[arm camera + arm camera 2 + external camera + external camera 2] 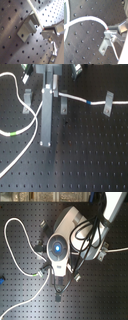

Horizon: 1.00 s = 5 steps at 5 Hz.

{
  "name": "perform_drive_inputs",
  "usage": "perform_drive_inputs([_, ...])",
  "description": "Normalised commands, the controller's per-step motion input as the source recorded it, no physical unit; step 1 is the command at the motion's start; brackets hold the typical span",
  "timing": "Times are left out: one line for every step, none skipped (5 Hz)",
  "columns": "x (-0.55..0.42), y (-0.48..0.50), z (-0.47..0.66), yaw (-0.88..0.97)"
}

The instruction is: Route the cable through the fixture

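Gripping the cable (87, 21) between narrowed fingers (111, 34), we are holding our gripper (53, 94) low over the perforated table (85, 159), just beside a metal fixture clip (63, 105); the white cord is looping away across the board.

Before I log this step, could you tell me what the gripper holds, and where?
The gripper is shut on the cable, pinching a plain white stretch between its fingertips, just beside a fixture clip.
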Motion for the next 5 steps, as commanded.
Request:
perform_drive_inputs([0.053,-0.005,0.0,-0.37])
perform_drive_inputs([0.006,-0.099,0.0,-0.49])
perform_drive_inputs([0.0,-0.002,0.02,-0.01])
perform_drive_inputs([0.008,-0.087,0.0,-0.24])
perform_drive_inputs([0.0,0.0,0.0,-0.21])
